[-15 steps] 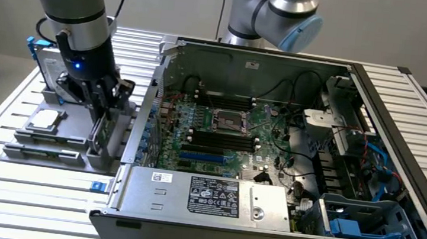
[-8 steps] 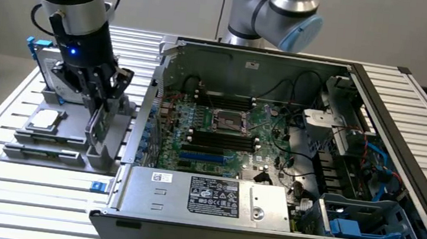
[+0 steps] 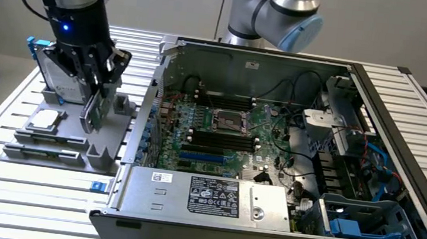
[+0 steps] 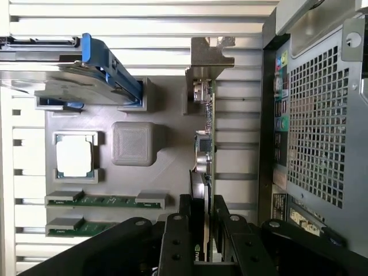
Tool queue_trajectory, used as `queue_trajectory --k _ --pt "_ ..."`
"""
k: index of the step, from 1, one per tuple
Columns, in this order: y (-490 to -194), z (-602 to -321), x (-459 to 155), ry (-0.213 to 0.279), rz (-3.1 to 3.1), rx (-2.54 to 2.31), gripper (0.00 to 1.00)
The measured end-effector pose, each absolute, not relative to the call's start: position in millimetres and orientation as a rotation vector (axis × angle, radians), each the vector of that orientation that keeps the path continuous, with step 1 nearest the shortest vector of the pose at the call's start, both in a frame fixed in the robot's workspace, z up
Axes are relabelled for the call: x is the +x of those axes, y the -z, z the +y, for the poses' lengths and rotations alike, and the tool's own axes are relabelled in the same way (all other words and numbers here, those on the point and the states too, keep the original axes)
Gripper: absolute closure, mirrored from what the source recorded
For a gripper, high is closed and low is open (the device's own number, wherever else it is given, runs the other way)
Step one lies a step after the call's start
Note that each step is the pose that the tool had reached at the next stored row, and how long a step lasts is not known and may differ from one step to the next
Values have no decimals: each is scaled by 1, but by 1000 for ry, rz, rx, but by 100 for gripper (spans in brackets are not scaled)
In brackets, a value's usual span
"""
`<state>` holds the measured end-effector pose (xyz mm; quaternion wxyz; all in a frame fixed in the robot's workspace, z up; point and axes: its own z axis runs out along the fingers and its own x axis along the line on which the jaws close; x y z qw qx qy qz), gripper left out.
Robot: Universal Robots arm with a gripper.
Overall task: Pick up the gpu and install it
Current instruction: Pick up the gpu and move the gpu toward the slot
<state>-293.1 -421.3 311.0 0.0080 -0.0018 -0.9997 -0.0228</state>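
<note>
The gpu (image 3: 91, 117) stands on edge at the grey parts holder (image 3: 106, 159), left of the open computer case in the exterior view. My gripper (image 3: 98, 97) comes down on it from above and is shut on its upper edge. In the wrist view the gpu (image 4: 205, 144) appears edge-on, green board and black face between the two black fingers (image 4: 183, 230), with its silver bracket (image 4: 204, 54) at the far end. I cannot tell whether the card still rests in its slot or is just off it.
The holder also carries a silver hard drive in a blue frame (image 3: 58, 79), a square silver chip (image 3: 45, 118) and memory sticks (image 4: 103, 200). The open case (image 3: 157, 90) holds the motherboard with a blue slot (image 3: 198, 155). Its perforated rear wall (image 4: 322, 126) stands close beside the card.
</note>
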Motion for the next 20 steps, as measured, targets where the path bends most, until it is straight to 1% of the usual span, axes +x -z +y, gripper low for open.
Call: queue_trajectory --k 12,20 --pt "-366 -421 -280 71 -3124 -6 73" --pt "-402 -421 -246 71 -3120 -6 73"
